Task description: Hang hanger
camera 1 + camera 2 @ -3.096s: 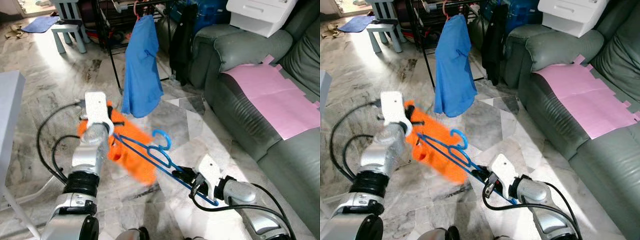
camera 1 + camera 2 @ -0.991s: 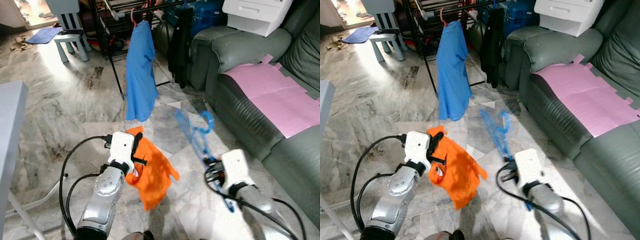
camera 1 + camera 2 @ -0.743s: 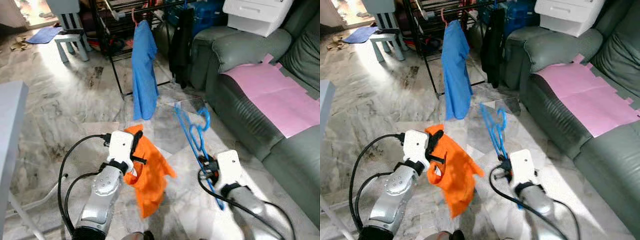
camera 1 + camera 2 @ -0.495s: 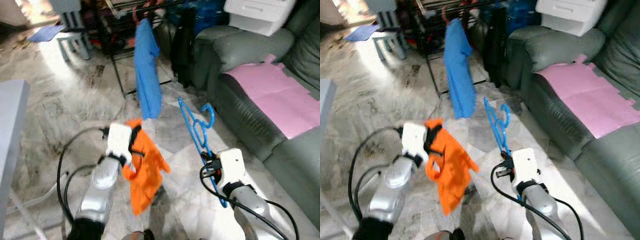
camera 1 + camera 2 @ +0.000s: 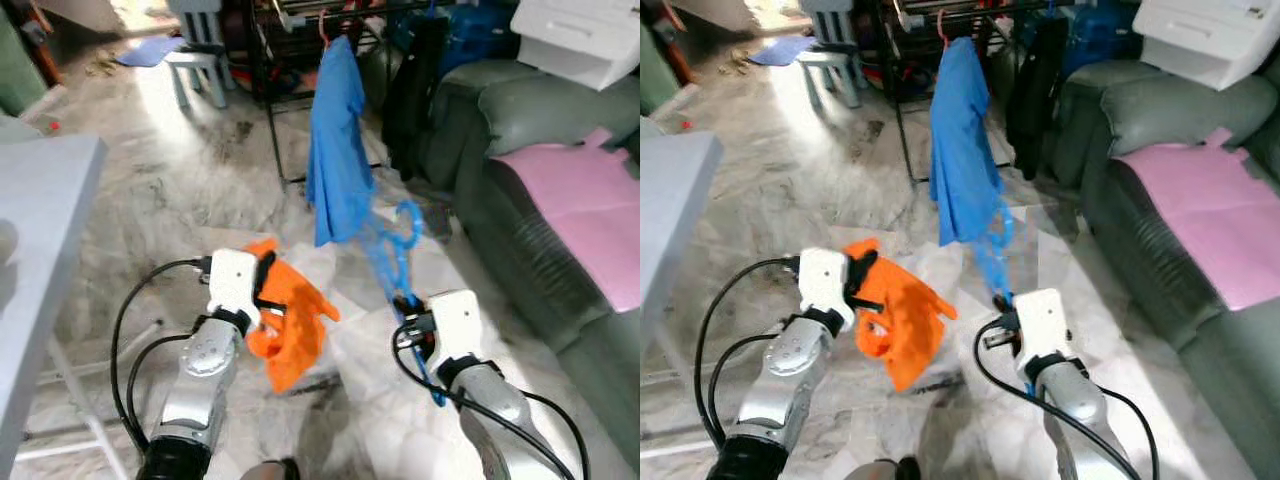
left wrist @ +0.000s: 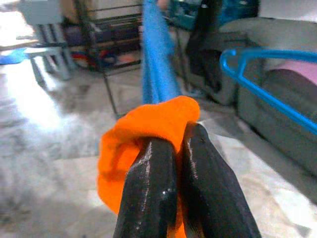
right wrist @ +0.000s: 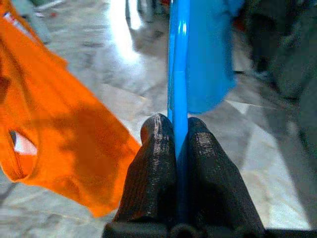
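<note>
Hanger, blue and blurred, stands upright above the floor, short of the black clothes rack where a blue shirt hangs; it is held tall likely so its hook can reach the rail. An orange garment dangles clear of the floor beside it. The right gripper has its fingers pinched narrow on the hanger's bar; the left gripper clamps the orange cloth.
</note>
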Tool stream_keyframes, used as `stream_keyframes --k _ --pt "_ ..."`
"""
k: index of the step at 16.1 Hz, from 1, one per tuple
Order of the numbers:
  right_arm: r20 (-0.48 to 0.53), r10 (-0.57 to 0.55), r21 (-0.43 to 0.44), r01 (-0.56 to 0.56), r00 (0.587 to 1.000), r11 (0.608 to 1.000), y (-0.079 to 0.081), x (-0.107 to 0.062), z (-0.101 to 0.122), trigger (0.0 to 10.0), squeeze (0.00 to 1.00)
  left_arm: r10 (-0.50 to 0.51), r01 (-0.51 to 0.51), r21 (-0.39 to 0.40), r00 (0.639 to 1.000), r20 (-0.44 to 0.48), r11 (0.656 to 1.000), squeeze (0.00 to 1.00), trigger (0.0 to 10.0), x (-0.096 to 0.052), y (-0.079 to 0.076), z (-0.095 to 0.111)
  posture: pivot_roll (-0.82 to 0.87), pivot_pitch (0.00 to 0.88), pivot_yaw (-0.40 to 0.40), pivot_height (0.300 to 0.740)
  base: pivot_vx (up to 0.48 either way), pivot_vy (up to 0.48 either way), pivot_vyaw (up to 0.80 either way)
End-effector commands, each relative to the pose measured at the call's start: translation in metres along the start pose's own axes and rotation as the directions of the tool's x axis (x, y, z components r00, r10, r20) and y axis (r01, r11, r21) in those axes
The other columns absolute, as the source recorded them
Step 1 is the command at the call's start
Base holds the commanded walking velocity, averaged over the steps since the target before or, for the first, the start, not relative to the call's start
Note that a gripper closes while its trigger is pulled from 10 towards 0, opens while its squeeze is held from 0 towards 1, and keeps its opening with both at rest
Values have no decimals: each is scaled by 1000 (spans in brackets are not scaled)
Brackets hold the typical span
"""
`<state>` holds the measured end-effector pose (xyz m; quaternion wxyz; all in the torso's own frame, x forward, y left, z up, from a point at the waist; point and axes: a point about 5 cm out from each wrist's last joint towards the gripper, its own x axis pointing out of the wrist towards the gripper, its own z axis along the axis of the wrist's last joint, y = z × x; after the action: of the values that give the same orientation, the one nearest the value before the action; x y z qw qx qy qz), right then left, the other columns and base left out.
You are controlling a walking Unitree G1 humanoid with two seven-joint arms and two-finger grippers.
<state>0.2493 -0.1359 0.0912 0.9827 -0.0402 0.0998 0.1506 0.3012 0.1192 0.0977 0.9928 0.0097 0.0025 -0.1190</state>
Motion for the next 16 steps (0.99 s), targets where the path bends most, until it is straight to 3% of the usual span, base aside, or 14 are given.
stream_keyframes --k 1,7,11,14,16 --pt "-1 -5 -1 5 1000 1000 -2 -1 0 10000 0 -11 11 1 1000 6 1000 0 10000 2 -4 3 -115 97 55 740 0 0 0" --pt "-69 189 17 -189 979 982 15 -12 -5 10000 0 161 -159 99 987 -9 982 0 10000 25 9 13 -108 106 46 740 0 0 0" --pt "-111 390 29 -389 914 921 28 -23 -4 10000 0 257 -252 134 966 -21 958 0 10000 45 22 21 -123 105 52 740 0 0 0" --pt "-66 465 103 -457 883 883 31 -28 2 10000 0 312 -305 160 950 -18 939 0 10000 48 30 22 -118 103 54 740 0 0 0" --pt "-79 506 105 -498 859 861 32 -31 2 10000 0 340 -333 168 940 -15 928 0 10000 48 35 21 -116 101 50 740 0 0 0"
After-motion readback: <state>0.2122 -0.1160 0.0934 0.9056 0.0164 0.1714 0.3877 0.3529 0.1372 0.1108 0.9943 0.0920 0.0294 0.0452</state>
